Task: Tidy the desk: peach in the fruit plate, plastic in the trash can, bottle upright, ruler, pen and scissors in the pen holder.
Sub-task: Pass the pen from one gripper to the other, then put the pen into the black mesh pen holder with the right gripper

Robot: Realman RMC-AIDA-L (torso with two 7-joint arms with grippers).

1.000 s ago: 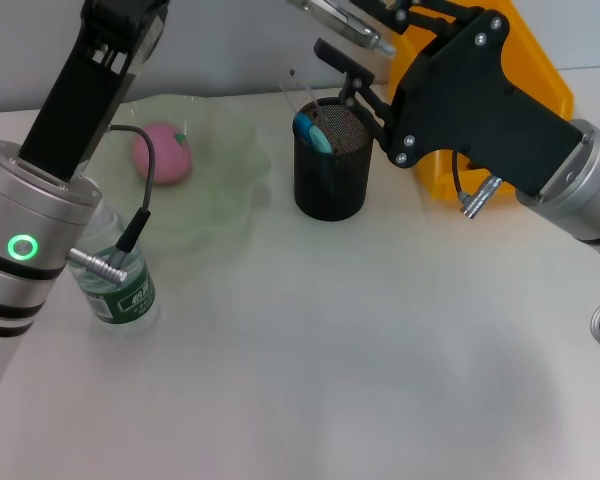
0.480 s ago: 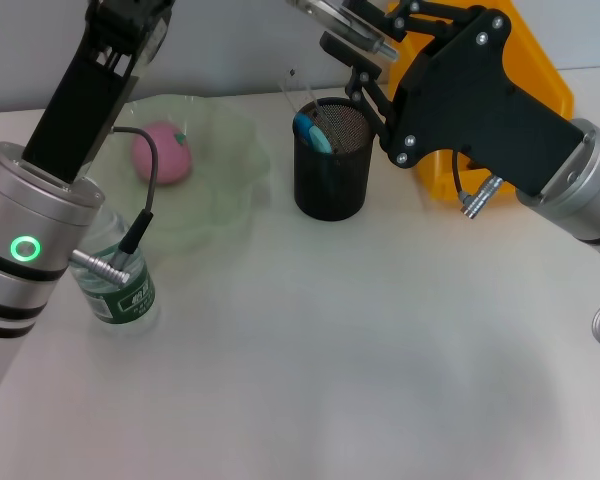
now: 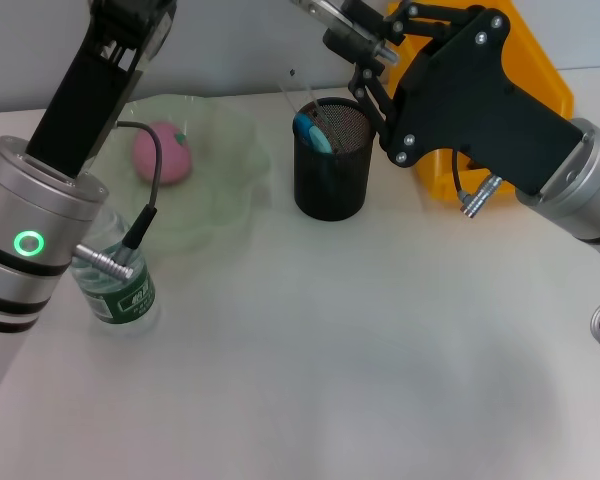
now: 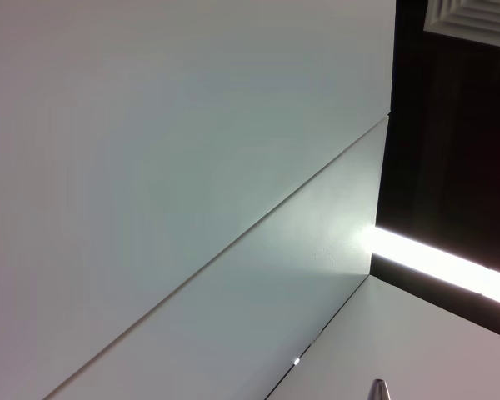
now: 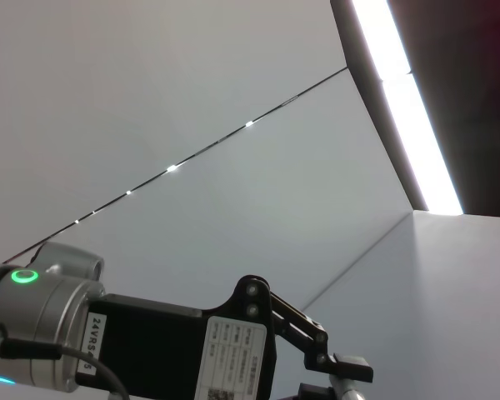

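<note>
Peach point(image 3: 162, 153) in fruit plate point(image 3: 230, 190), bottle point(image 3: 115, 275) upright, pen holder point(image 3: 331, 160) stocked. Right pincer point(image 3: 355, 35) above holder, grip state: closed on a thing. Left pincer unseen. You likely handing silver pen-like thing from left pincer to right.

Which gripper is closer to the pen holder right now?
Right. The right gripper hangs high above the pen holder; the left arm stands farther off, by the bottle.

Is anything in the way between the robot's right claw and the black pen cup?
Nothing visible is. The right claw hangs high above the rim of the black pen cup, with only open air between them. The cup's mouth is open, with a blue-handled thing inside.
</note>
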